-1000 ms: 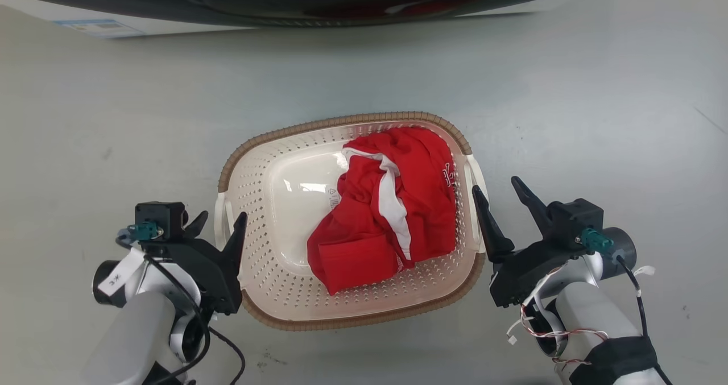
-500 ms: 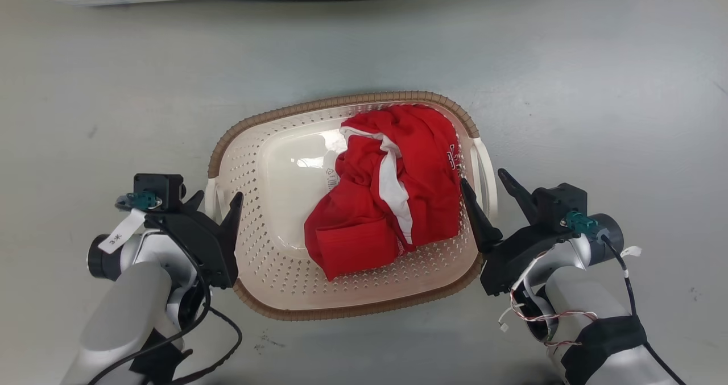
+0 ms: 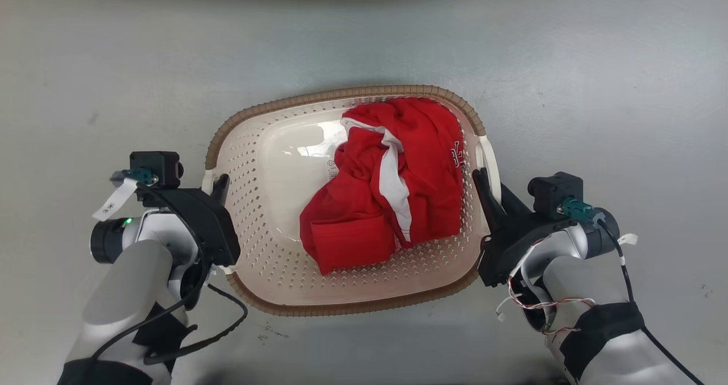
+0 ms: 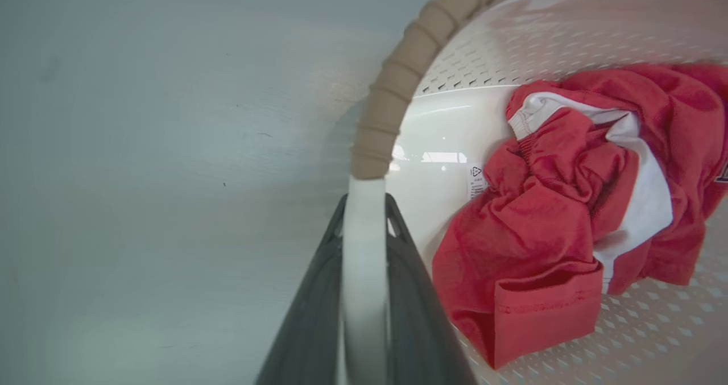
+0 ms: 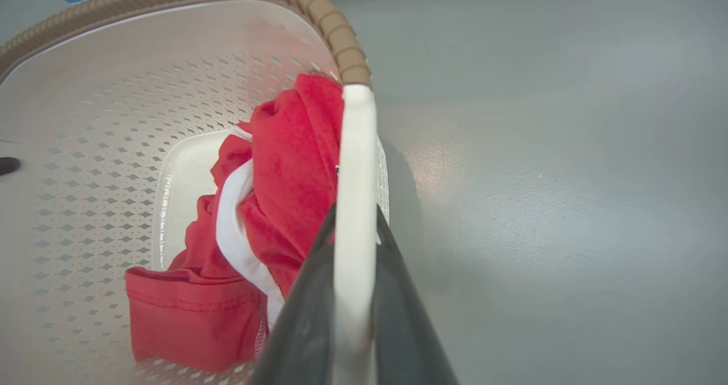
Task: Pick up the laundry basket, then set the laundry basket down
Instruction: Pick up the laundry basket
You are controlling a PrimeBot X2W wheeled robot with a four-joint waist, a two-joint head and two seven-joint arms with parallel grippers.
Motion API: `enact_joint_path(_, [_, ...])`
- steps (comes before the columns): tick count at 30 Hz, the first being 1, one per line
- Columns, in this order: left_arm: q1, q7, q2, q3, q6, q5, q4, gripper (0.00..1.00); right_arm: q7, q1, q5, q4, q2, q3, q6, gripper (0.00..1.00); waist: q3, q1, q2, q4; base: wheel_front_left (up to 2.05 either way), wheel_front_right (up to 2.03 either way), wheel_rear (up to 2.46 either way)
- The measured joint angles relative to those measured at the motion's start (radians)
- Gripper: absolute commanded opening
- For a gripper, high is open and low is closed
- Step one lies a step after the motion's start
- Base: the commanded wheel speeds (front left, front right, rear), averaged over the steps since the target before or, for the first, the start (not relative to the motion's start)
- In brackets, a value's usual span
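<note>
Head view: the laundry basket [image 3: 341,92] is sitting low between the two arms over the grey floor [image 3: 597,89], with a red garment [image 3: 398,191] bunching in its right half. The left gripper [image 3: 219,185] and right gripper [image 3: 492,183] are each meeting a short end, probably so that a lift stays level.

Left wrist view: the jaws are clenching the left handle [image 4: 364,248], one dark finger pressing each side of the white strap.

Right wrist view: the jaws are likewise pinching the right handle [image 5: 355,163]. Whether the basket is resting on the floor or already clearing it, I cannot tell.
</note>
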Motion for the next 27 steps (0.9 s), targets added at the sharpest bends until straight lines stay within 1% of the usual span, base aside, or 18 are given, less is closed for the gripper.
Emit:
enact_joint_path(8, [-0.023, -0.028, -0.011, -0.011, -0.001, 0.000, 0.040, 0.00, -0.005, -0.016, 0.020, 0.037, 0.000, 0.020, 0.002, 0.00, 0.001, -0.0003, -0.0001, 0.004, 0.00, 0.00, 0.00])
enact_joint_path(13, [-0.040, -0.044, -0.021, -0.015, -0.001, -0.002, 0.068, 0.00, -0.012, -0.028, 0.044, 0.066, 0.000, 0.027, 0.008, 0.00, -0.007, -0.0002, -0.0001, 0.006, 0.00, 0.00, 0.00])
enact_joint_path(15, [-0.046, -0.044, -0.024, -0.021, -0.007, -0.003, 0.080, 0.00, -0.010, -0.038, 0.052, 0.084, 0.001, 0.033, 0.009, 0.00, -0.015, -0.0002, 0.0000, 0.007, 0.00, 0.00, 0.00])
enact_joint_path(20, [-0.053, -0.044, -0.039, -0.037, -0.007, -0.011, 0.106, 0.00, 0.008, -0.056, 0.079, 0.122, 0.001, 0.037, 0.009, 0.00, -0.041, -0.0002, 0.0000, 0.007, 0.00, 0.00, 0.00])
enact_joint_path(24, [-0.065, -0.035, -0.040, -0.057, -0.007, -0.019, 0.114, 0.00, 0.032, -0.077, 0.099, 0.147, 0.000, 0.040, 0.009, 0.00, -0.067, -0.0002, 0.0000, 0.005, 0.00, 0.00, 0.00])
enact_joint_path(27, [-0.069, -0.017, -0.045, -0.072, -0.007, -0.035, 0.120, 0.00, 0.062, -0.094, 0.125, 0.179, 0.000, 0.042, 0.016, 0.00, -0.096, -0.0002, 0.0000, 0.003, 0.00, 0.00, 0.00])
